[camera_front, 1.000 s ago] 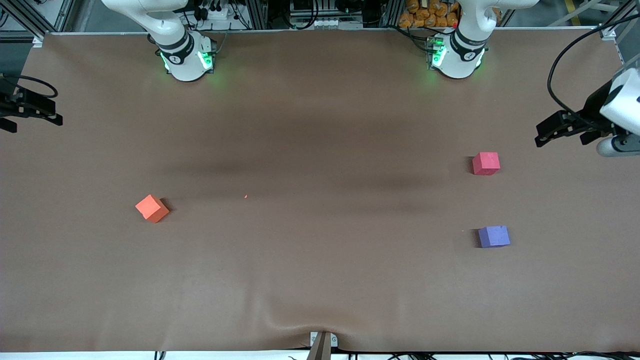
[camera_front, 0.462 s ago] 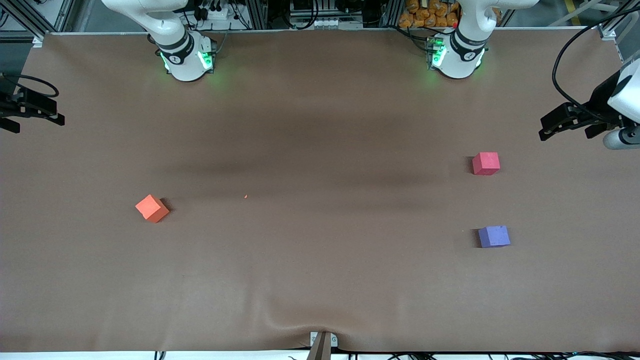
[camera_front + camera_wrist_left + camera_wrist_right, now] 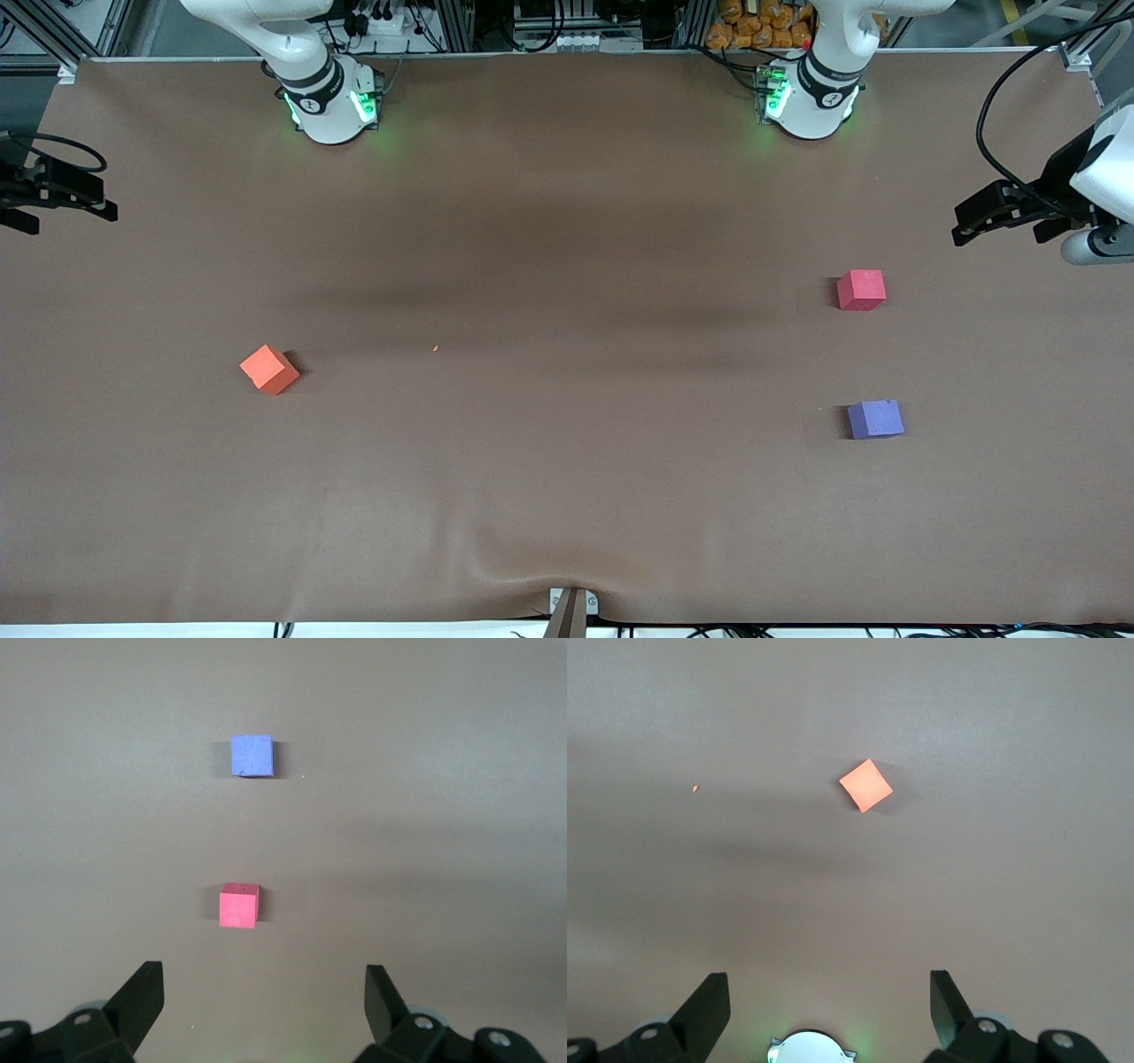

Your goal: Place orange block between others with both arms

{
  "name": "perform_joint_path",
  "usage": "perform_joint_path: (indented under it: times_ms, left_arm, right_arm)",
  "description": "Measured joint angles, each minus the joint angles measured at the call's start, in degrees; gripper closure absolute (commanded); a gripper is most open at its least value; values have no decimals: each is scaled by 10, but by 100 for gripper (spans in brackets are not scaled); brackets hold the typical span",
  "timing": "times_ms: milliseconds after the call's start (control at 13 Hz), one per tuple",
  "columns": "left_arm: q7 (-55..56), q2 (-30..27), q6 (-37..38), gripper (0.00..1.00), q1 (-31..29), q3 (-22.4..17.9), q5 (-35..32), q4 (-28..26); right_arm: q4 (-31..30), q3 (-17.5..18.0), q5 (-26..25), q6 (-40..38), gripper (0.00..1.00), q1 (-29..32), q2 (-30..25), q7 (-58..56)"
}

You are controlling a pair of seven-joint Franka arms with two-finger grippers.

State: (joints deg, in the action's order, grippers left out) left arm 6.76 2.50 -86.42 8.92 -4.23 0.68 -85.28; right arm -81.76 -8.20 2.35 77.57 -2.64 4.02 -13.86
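Observation:
The orange block (image 3: 269, 369) (image 3: 866, 785) lies alone on the brown table toward the right arm's end, turned cornerwise. Toward the left arm's end sit the others: a pinkish-red cube (image 3: 861, 290) (image 3: 239, 905) and, nearer the front camera, a purple-blue cube (image 3: 875, 419) (image 3: 252, 756), with a bare gap between them. My right gripper (image 3: 71, 220) (image 3: 828, 997) hangs open and empty over its end of the table, well apart from the orange block. My left gripper (image 3: 997, 232) (image 3: 263, 992) hangs open and empty over the other end, beside the pinkish-red cube.
Both arm bases (image 3: 332, 102) (image 3: 811, 97) glow green along the table's edge farthest from the front camera. A tiny orange speck (image 3: 435, 348) lies on the brown cover (image 3: 567, 461). A black cable (image 3: 1001, 106) loops above the left gripper.
The left gripper has drifted slightly toward the robots' side of the table, and the right gripper has hardly moved. No cube has moved.

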Motion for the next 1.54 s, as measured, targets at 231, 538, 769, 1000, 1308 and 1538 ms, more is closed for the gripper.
perform_joint_path:
  times_ms: [231, 538, 769, 1000, 1308, 1538]
  left_arm:
    - [0, 1, 1, 0, 2, 1, 0, 0]
    - [0, 2, 1, 0, 3, 2, 0, -1]
    - [0, 5, 1, 0, 4, 3, 0, -2]
    - [0, 12, 0, 0, 5, 3, 0, -3]
    - [0, 17, -1, 0, 6, 4, 0, -5]
    - [0, 18, -1, 0, 6, 4, 0, -6]
  right_arm:
    - [-3, 0, 0, 21, 0, 0, 31, 0]
    - [-8, 3, 0, 107, 0, -3, 132, -1]
    - [-9, 5, 1, 175, 0, -13, 204, -36]
    - [-10, 5, 1, 231, 0, -17, 244, -62]
    - [-18, 3, 1, 261, 0, -14, 272, -124]
    - [-31, 3, 1, 275, 0, -14, 303, -208]
